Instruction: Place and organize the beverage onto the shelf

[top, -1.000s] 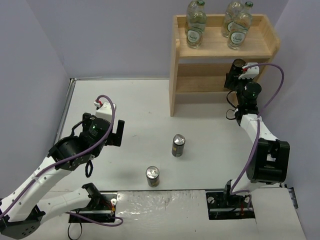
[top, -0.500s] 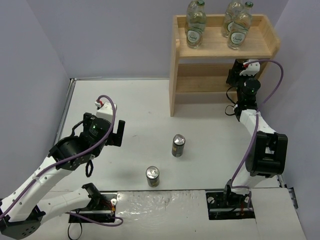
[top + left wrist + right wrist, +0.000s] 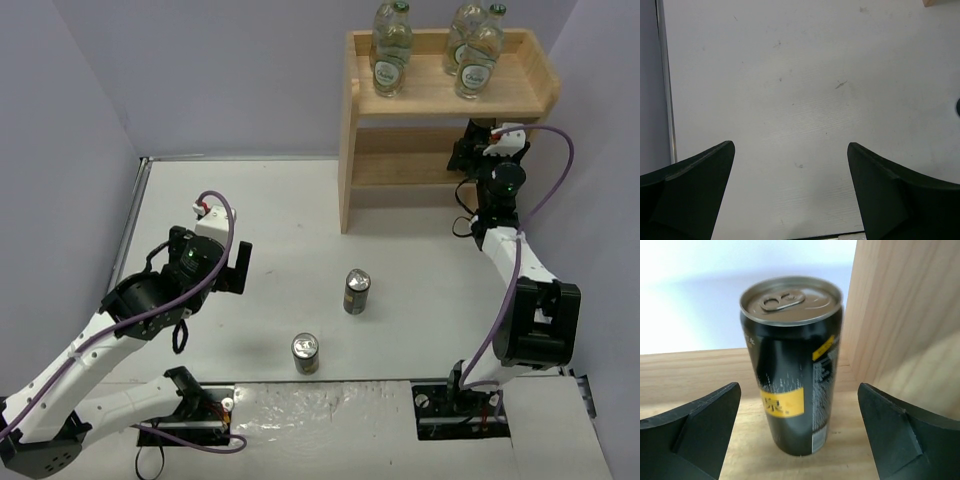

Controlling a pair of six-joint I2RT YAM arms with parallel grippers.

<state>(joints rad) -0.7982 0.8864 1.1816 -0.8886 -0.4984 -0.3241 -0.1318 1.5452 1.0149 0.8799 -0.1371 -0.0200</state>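
Newly parted, our right gripper (image 3: 797, 390) is flanking the slim black metal can (image 3: 790, 365) at one o'clock; left gripper (image 3: 790, 152) is gaping.

Obs., right arm only. 1 s ago the right gripper (image 3: 797, 390) was closed on 1 dark can (image 3: 791, 365), holding it just in front of the shelf (image 3: 890, 320) at lower-tier height, with the silver top showing in the top view. 0.5 s ago it had pushed further in and the wrist hid the can from above. Now the jaws have sprung wide. The can is released and stands upright on the lower board, straight ahead of the gripper, with 1 finger spread to each side.
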